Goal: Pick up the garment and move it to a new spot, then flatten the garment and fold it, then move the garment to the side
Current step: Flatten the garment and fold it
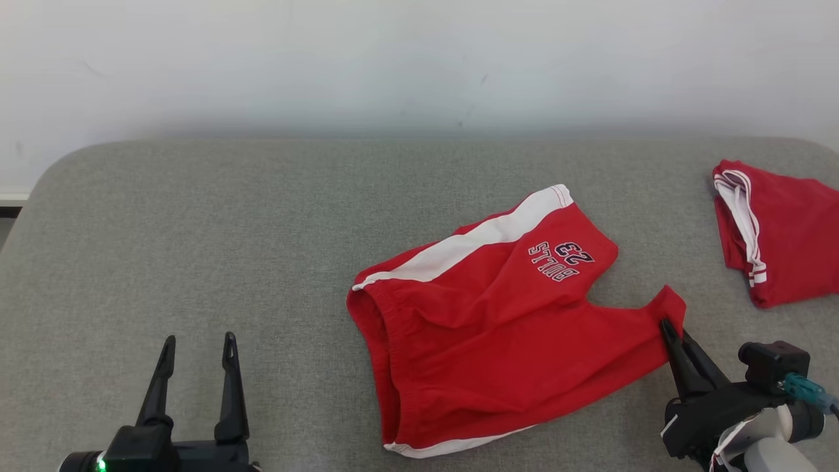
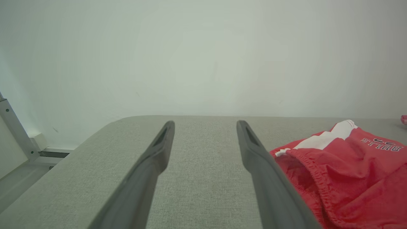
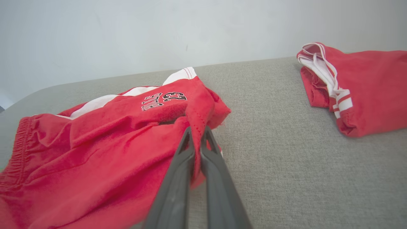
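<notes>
The garment (image 1: 498, 328) is a pair of red shorts with white side stripes and "BULLS 23" lettering, lying spread on the grey padded table (image 1: 196, 216). My right gripper (image 1: 670, 328) is shut on the hem of the near leg; in the right wrist view the red cloth of the garment (image 3: 111, 152) is pinched between the two fingers of that gripper (image 3: 197, 132) and lifted slightly. My left gripper (image 1: 196, 344) stands open at the lower left, well left of the waistband. From the left wrist, that gripper (image 2: 205, 125) hangs over bare table, the garment (image 2: 349, 171) to its right.
A second red garment with white trim (image 1: 780, 233) lies folded at the table's far right edge; the right wrist camera catches it (image 3: 365, 89) at upper right. A white wall runs behind the table. Bare grey table spans the left half.
</notes>
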You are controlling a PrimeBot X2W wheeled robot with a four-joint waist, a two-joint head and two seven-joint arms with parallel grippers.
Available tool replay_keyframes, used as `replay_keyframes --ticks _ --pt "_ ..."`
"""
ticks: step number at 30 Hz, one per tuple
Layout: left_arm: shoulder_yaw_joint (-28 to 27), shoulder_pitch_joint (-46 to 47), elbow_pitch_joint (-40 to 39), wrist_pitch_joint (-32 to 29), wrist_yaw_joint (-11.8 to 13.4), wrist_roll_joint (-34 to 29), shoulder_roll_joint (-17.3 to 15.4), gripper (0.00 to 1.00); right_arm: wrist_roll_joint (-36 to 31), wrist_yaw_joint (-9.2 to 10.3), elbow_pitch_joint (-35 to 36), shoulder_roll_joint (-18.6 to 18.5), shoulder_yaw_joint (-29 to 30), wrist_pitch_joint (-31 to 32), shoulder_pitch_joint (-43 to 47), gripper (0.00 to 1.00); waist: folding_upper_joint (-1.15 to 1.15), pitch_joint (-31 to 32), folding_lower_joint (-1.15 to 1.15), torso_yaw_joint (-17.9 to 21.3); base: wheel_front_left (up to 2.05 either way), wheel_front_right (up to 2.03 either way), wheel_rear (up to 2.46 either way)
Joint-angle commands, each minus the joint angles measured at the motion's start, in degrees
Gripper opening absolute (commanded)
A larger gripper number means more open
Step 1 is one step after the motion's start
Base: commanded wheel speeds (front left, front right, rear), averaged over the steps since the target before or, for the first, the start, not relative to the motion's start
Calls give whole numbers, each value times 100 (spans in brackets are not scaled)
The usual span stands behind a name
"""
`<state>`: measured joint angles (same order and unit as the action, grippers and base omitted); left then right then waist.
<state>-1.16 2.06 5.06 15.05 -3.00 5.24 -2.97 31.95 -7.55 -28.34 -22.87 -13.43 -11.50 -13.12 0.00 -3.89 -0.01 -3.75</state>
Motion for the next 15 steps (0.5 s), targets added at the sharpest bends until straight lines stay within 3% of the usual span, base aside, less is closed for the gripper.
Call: replay_keyframes --ticks 1,5,9,15 --pt "25 13 12 16 25 26 8 100 -146 16 268 92 152 152 105 0 0 -55 1 8 0 0 0" --pt "177 125 63 16 16 82 9 100 -611 16 911 304 463 678 115 0 0 -92 1 -155 0 0 0" --pt "383 216 78 16 33 143 11 100 -999 16 1101 507 521 1095 -282 0 0 -146 1 -408 0 0 0" --pt "707 441 192 16 30 280 8 100 -1338 16 278 728 474 1457 -1121 0 0 -294 1 -888 0 0 0"
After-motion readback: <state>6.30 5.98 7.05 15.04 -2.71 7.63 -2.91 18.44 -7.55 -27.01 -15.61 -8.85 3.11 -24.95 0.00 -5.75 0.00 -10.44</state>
